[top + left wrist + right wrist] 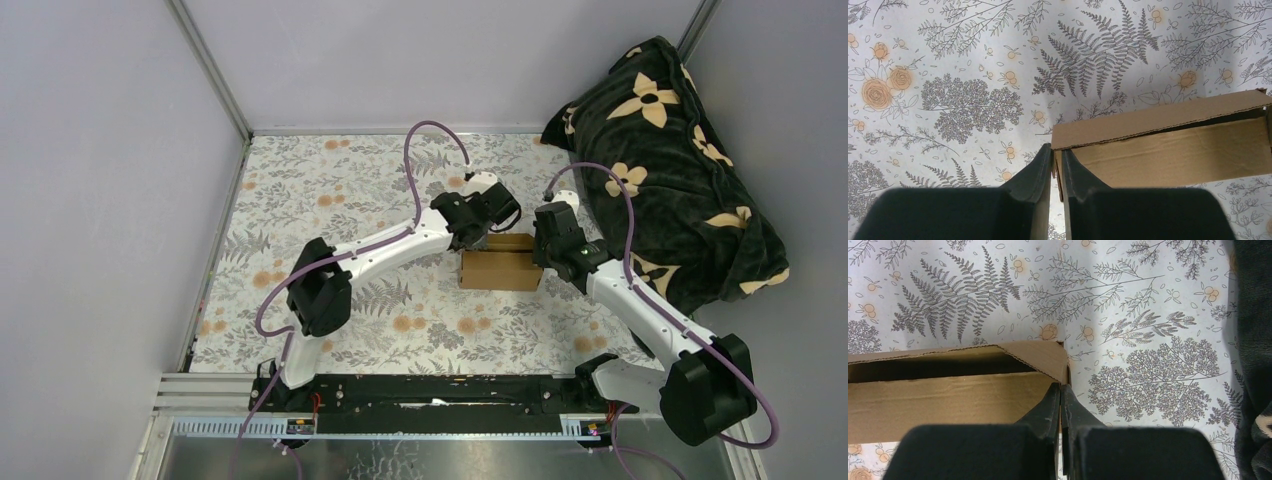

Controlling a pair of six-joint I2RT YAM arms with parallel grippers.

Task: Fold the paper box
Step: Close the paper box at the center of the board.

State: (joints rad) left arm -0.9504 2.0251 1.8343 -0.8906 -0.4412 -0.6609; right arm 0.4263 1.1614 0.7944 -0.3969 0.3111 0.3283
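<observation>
Item: box (500, 268), plain brown cardboard, unprinted
Place: on the bench (330, 190), just toward 3 o'clock of its centre in the top view, long axis from 9 to 3 o'clock, between the two wrists
Condition: standing as a low rectangular shell; in the left wrist view the box (1168, 150) shows a long side wall with a panel slanting above it and a dark gap between the two; the panel's edge is serrated

Left fingers (1043, 165): at the box's 9 o'clock end, drawn nearly together with a thin strip of cardboard clamped between them

Right fingers (1053, 400): at the box's (948, 400) 3 o'clock end, pressed fully together with their tips against the end wall (whether cardboard sits between them cannot be told)

Bench cover: pale cloth printed with grey ferns, sprigs and orange roses

Blanket (680, 170): dark, with cream flowers, heaped at 2 to 3 o'clock of the bench against the side wall, close behind the right arm and apart from the box; its edge shows at 3 o'clock in the right wrist view

Cables (430, 130): purple, one looped above each arm
</observation>
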